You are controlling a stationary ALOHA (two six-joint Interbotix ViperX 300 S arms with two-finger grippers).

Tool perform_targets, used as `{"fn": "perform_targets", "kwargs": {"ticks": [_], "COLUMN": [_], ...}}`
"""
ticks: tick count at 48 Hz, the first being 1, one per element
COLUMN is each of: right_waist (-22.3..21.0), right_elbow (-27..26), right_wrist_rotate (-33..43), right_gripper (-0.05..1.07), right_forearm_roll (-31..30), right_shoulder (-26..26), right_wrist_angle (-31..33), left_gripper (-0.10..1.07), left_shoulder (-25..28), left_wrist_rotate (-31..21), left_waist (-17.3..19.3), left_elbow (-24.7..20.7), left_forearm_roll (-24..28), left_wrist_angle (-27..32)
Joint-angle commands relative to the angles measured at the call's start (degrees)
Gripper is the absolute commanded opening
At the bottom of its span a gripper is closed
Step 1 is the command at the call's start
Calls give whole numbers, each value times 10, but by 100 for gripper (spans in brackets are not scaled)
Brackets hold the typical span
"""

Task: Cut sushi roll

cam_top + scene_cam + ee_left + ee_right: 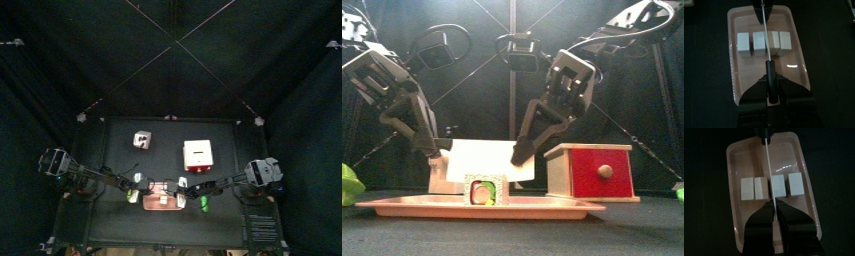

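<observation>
The sushi roll [764, 43] lies across a pink tray [737, 75], split into several pale slices side by side. In the front view the sushi roll [482, 190] shows end-on with a green centre. A knife [765, 30] hangs lengthwise over the tray, its thin blade edge-on above the gap between the middle slices. My left gripper [769, 82] is shut on the knife's black handle. In the right wrist view the blade [767, 173] runs straight into my right gripper [771, 204], whose jaws are closed around it. Both grippers, the left gripper [438, 155] and the right gripper [517, 158], hang just above the roll.
A white box with a red front [591, 171] stands right of the tray, close behind it. A white block [140, 138] sits farther back on the left. Small green things [349, 186] lie at the tray's sides.
</observation>
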Motion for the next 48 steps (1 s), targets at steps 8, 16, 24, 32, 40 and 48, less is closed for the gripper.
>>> {"fn": "perform_targets", "kwargs": {"ticks": [8,16,24,32,40,48], "right_waist": [-3,-4,-4,1,7,9], "right_elbow": [-19,-25,-26,-25,-26,-26], "right_wrist_rotate": [-1,-1,0,1,0,0], "right_gripper": [18,18,18,18,18,18], "right_forearm_roll": [27,29,29,31,31,31], "right_shoulder": [13,30,34,33,29,25], "right_wrist_angle": [-4,-3,-3,-3,-3,-1], "left_gripper": [10,10,10,10,10,10], "left_shoulder": [13,34,44,40,31,23], "left_wrist_rotate": [0,1,0,1,1,1], "left_waist": [-3,-3,-8,-16,-30,-37], "left_elbow": [-14,-16,-16,-17,-17,-17], "left_forearm_roll": [-4,-4,-4,-4,-4,-4], "left_wrist_angle": [-10,-10,-10,-9,-9,-7]}}
